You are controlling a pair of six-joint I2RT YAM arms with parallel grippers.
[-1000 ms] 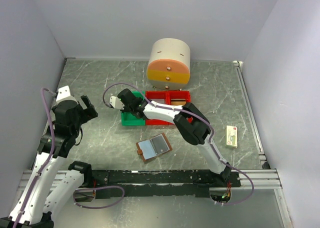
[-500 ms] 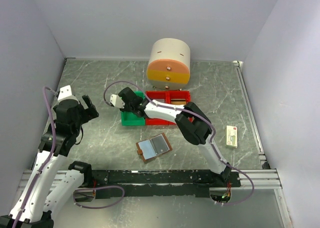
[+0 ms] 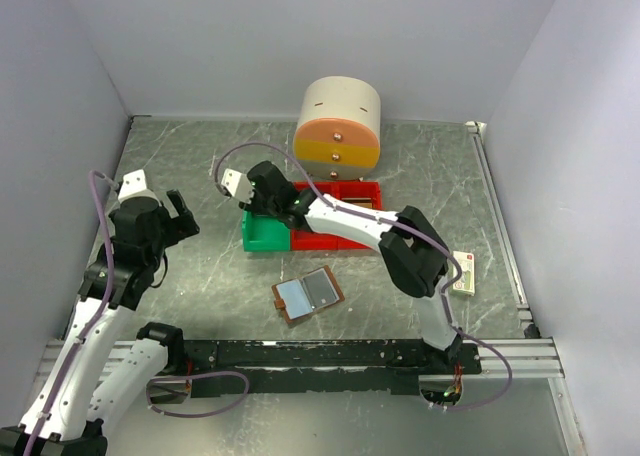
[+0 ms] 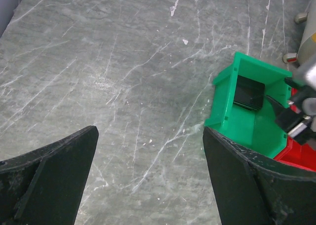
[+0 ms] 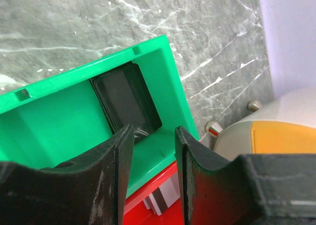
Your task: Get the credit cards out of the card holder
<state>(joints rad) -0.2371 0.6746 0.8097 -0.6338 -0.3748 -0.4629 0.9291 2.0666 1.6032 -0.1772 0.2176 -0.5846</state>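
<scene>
Glossy green plastic bin holds a stack of flat black cards with rounded corners. The right claw hangs just above it, jaws narrowly parted, gripping nothing. Brown holder with pale panels lies open on the veined grey stone tabletop, well apart from both claws; left claw wide, empty.

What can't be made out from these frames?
Wallet pockets, top view: too small to tell whether any card remains.
Dark cards in the green bin, right wrist view: near end hidden behind the fingers of the right claw.
Red bin contents, same view: mostly hidden by that claw.
Cream box print, top view: too small.
</scene>
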